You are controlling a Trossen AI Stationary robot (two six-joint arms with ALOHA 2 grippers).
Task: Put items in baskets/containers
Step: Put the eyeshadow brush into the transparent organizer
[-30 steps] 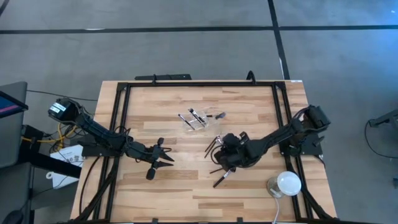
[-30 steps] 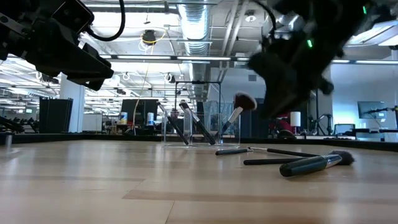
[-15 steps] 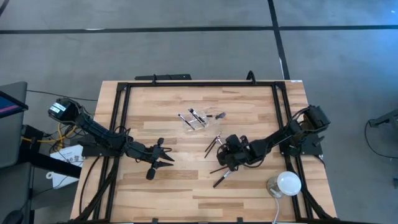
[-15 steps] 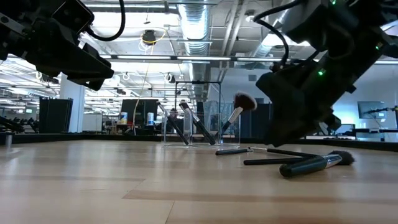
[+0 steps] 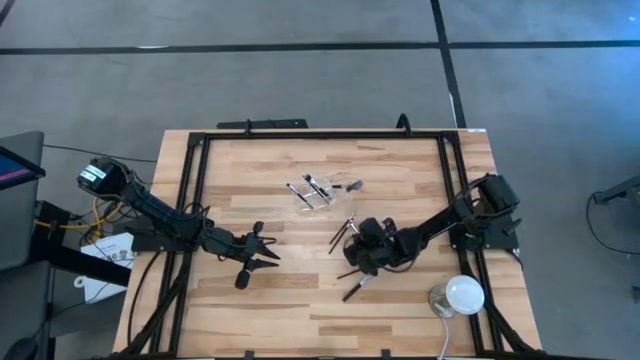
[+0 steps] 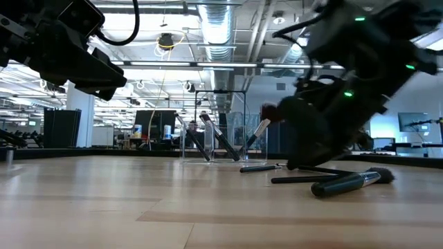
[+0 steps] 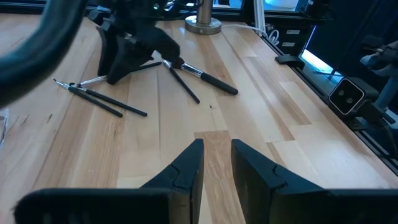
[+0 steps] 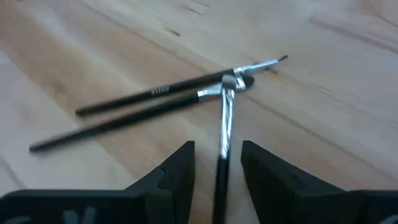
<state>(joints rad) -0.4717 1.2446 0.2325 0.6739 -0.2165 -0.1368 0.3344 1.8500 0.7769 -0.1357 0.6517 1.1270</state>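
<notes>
Now the right gripper [image 8: 216, 163] sits low over the loose makeup brushes [image 5: 350, 262] on the right half of the table [image 5: 400, 310]; compared with a second ago, when it hung higher in the low view, it has sunk almost to the wood, which suggests the next pickup is under way; its wrist view shows a silver-ferruled brush [image 8: 224, 118] running between the 2 parted fingers [image 8: 177, 171], the jaws spread and not yet closed on it; 2 dark-handled brushes [image 8: 155, 93] lie just beyond, crossing at their tips. Nearest the low camera, a thick dark brush [image 6: 349, 181] rests on the table, with thinner ones [image 6: 294, 179] just behind it, so several items are not yet stowed. The left gripper [image 5: 262, 246] waits well apart on the left half, above the surface, unchanged over the last second; its fingers stand slightly apart with nothing between them. Farther back, near the table's middle, stands the clear container [image 5: 320, 192], already holding a few brushes [image 6: 220, 144] that lean inside it. Off at the near right corner sits a white dome-shaped object [image 5: 459, 296], no part of the job.
</notes>
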